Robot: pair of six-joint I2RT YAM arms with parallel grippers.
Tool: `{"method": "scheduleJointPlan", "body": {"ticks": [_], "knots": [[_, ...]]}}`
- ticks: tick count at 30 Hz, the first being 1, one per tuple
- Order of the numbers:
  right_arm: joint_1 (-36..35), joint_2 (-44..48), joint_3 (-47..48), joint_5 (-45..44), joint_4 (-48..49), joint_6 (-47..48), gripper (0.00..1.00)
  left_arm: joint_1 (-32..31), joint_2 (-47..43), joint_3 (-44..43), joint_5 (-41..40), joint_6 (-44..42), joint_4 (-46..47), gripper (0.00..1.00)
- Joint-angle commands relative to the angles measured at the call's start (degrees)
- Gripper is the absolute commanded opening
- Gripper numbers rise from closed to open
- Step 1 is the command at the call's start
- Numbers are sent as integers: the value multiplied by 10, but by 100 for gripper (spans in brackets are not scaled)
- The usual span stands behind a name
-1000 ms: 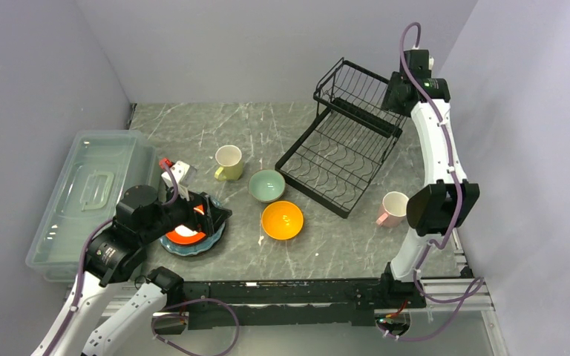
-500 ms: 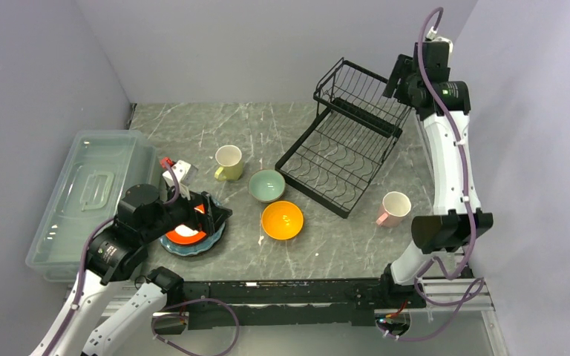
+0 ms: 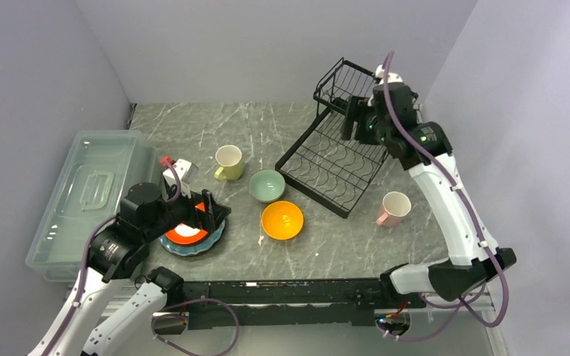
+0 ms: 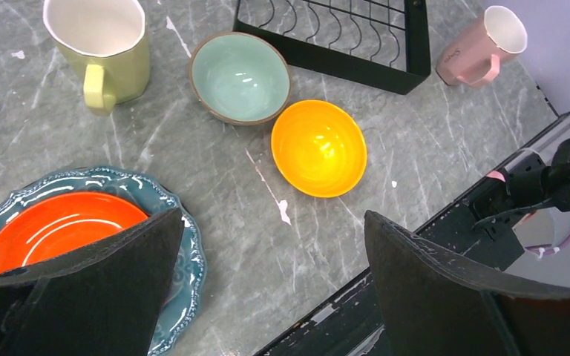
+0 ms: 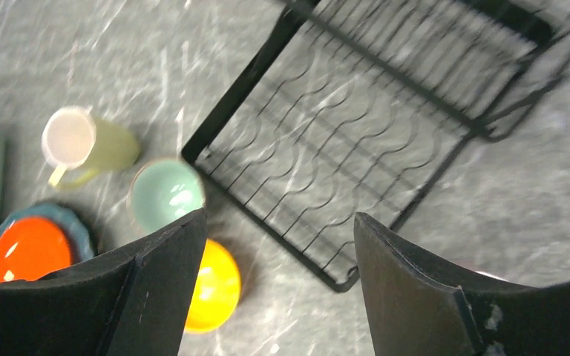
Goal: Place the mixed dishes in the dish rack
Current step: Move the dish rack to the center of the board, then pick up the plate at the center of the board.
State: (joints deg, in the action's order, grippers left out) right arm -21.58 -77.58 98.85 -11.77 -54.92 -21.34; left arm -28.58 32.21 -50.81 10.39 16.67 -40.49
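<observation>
Dishes (image 3: 282, 219) are all left on the table (image 3: 193, 126), the dish rack (image 3: 341, 159) is seemingly bare though blurred, and left gripper (image 4: 271, 222) over the teal plates (image 4: 67, 182) and right gripper (image 5: 278, 222) above the rack are held spread, empty.

Glazed crockery shone glossy: orange-yellow bowl (image 4: 318, 147), small orange-red plate (image 4: 52, 228), and pale green bowl (image 4: 240, 77) with a rougher brown rim. The dish rack (image 3: 332, 159) was thin, dull-coated black wire. The table (image 3: 193, 126) was matt, grey and marble-veined; the lidded bin (image 3: 93, 185) was translucent plastic.
</observation>
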Motion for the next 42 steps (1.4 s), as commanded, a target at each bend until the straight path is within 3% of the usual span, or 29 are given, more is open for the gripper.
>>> {"method": "scheduleJointPlan", "body": {"ticks": [1,7,13,19,28,34,42], "knots": [[-50,38,-89,79,74,-47,75,-1,6,-4,-33,2,0,99],[-158,40,-209,128,182,-117,75,-1,8,-10,-97,17,-19,99],[-246,-20,-255,187,293,-182,73,-1,-15,-16,-197,43,-47,99],[-313,-117,-231,207,367,-222,70,0,-47,-16,-232,48,-51,99],[-358,-249,-187,259,467,-281,68,1,-84,-18,-266,51,-57,98],[-378,-322,-117,256,465,-297,66,2,-101,-17,-274,50,-56,98],[-380,-384,-96,242,475,-319,61,4,-112,-17,-275,49,-54,97]]}}
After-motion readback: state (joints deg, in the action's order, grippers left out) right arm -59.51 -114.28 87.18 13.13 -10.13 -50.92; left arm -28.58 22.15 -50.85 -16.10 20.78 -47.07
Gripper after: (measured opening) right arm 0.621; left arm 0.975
